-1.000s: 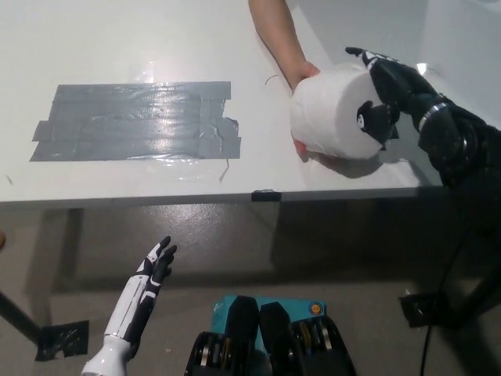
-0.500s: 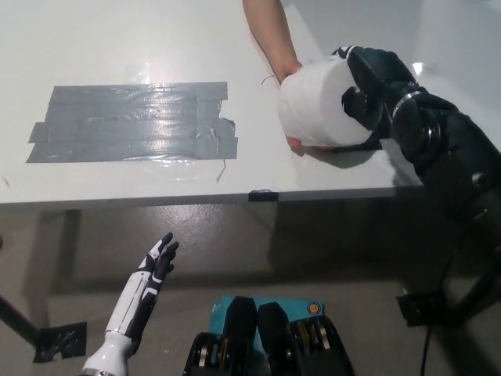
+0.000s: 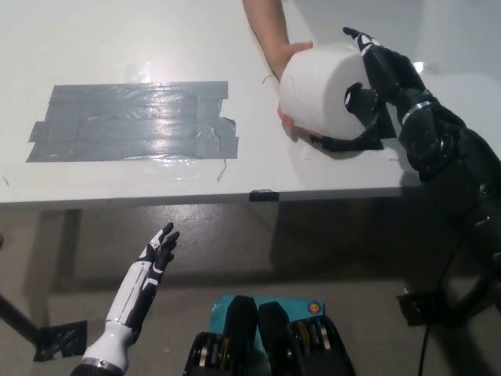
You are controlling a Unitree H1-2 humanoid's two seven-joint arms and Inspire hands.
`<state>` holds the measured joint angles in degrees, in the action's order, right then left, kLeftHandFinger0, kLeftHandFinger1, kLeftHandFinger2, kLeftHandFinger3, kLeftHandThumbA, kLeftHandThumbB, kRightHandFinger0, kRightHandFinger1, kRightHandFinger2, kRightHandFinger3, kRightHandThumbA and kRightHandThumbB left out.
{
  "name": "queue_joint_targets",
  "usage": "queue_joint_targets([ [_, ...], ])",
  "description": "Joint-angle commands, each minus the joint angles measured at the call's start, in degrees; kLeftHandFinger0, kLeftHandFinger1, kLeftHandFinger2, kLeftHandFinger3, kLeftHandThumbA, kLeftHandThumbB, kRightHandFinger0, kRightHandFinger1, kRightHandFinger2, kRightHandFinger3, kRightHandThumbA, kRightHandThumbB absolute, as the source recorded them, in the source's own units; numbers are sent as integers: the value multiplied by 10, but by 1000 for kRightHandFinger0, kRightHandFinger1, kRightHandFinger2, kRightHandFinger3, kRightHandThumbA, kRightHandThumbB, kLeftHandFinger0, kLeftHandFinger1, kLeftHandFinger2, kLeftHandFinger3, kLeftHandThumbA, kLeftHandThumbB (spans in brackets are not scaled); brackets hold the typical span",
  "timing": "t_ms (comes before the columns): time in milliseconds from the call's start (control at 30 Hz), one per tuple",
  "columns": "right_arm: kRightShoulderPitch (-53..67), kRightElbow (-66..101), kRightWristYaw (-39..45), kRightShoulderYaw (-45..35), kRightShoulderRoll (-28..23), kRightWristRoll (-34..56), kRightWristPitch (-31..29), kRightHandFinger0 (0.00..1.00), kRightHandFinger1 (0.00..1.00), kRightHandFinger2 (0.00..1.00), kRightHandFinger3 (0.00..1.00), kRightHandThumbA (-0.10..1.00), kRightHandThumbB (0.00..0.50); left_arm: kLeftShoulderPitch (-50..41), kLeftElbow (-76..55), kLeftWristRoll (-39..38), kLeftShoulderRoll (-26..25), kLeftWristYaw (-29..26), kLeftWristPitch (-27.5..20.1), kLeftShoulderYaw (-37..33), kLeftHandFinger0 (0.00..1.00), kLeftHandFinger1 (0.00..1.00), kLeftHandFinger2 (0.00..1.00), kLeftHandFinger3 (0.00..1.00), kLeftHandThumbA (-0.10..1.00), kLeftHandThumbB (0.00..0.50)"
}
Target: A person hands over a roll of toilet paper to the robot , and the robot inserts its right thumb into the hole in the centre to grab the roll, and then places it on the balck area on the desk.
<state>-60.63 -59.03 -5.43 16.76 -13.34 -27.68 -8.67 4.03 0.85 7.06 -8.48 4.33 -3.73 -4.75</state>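
Observation:
A white toilet paper roll (image 3: 319,92) is held above the desk at upper right, its end face turned toward my black right hand (image 3: 374,90). My right thumb is in the roll's centre hole and the fingers lie over its top and side. A person's hand (image 3: 286,66) still cups the roll from the left and underneath. The dark taped area (image 3: 133,121) lies flat on the desk to the left, well apart from the roll. My white left hand (image 3: 149,274) hangs below the desk edge at lower left, fingers spread, holding nothing.
The white desk (image 3: 94,39) fills the upper picture; its front edge (image 3: 258,194) runs across the middle. Below it is grey floor with a desk leg (image 3: 16,313) and a scrap of tape at lower left. A person's forearm (image 3: 266,27) comes in from the top.
The roll has shifted slightly over the desk with my right hand on it. The person's hand has shifted up along the roll's left side. My left hand barely moved.

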Motion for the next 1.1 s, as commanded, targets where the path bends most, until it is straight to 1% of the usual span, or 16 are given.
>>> queue_joint_targets([
  [0,-29,52,25,-77,7,103,-1,143,582,905,883,-100,158,12,-1,1,-8,3,-25,2,1000,1000,1000,1000,1000,66],
  [133,-39,98,54,-142,10,157,47,82,561,932,931,-100,136,12,1,0,-7,2,-26,3,1000,1000,1000,1000,1000,69],
  [233,-53,128,63,-182,7,186,95,49,512,882,865,-100,126,11,2,6,-8,-2,-26,3,1000,1000,1000,1000,1000,74],
  [300,-59,151,75,-217,8,218,128,98,584,969,923,-100,127,11,1,9,-9,-2,-25,2,1000,1000,1000,1000,1000,74],
  [367,-59,175,88,-236,3,234,149,98,586,990,959,-100,122,13,2,5,-8,1,-21,2,1000,1000,1000,1000,1000,75],
  [433,-62,172,107,-240,-10,238,134,10,517,946,1000,-100,130,14,4,8,-9,0,-28,1,1000,1000,1000,1000,1000,50],
  [467,-63,173,111,-242,-12,238,140,2,457,879,916,-100,129,14,5,8,-9,0,-30,1,1000,1000,1000,1000,1000,54],
  [500,-64,177,119,-239,-17,235,149,0,436,928,802,-100,128,14,5,6,-9,0,-30,1,1000,1000,1000,1000,1000,64],
  [533,-66,181,134,-229,-25,226,159,0,399,721,784,-100,121,14,6,3,-9,1,-29,2,1000,1000,1000,1000,1000,67],
  [567,-67,182,139,-224,-29,221,160,0,399,721,784,-100,121,14,5,2,-10,2,-28,3,1000,1000,1000,1000,1000,67],
  [667,-85,155,178,-176,-51,182,191,73,619,913,1000,-100,120,13,2,6,-9,1,-24,2,1000,1000,1000,1000,1000,64],
  [733,-92,128,199,-150,-61,168,178,113,693,940,1000,-100,132,12,4,3,-8,1,-28,3,1000,1000,1000,1000,1000,62],
  [833,-112,67,211,-100,-73,141,157,89,606,920,946,-100,170,12,5,4,-8,0,-28,3,1000,1000,1000,1000,1000,64],
  [900,-121,55,214,-70,-77,121,166,118,634,956,975,-100,173,12,6,6,-9,0,-31,2,1000,1000,1000,1000,1000,55],
  [1033,-142,40,247,-22,-82,108,184,102,589,915,929,-100,152,15,7,5,-9,0,-34,2,1000,1000,1000,1000,1000,51],
  [1067,-151,21,263,-3,-85,98,172,138,656,1000,1000,-100,153,16,5,4,-8,2,-29,1,1000,1000,1000,1000,1000,56],
])
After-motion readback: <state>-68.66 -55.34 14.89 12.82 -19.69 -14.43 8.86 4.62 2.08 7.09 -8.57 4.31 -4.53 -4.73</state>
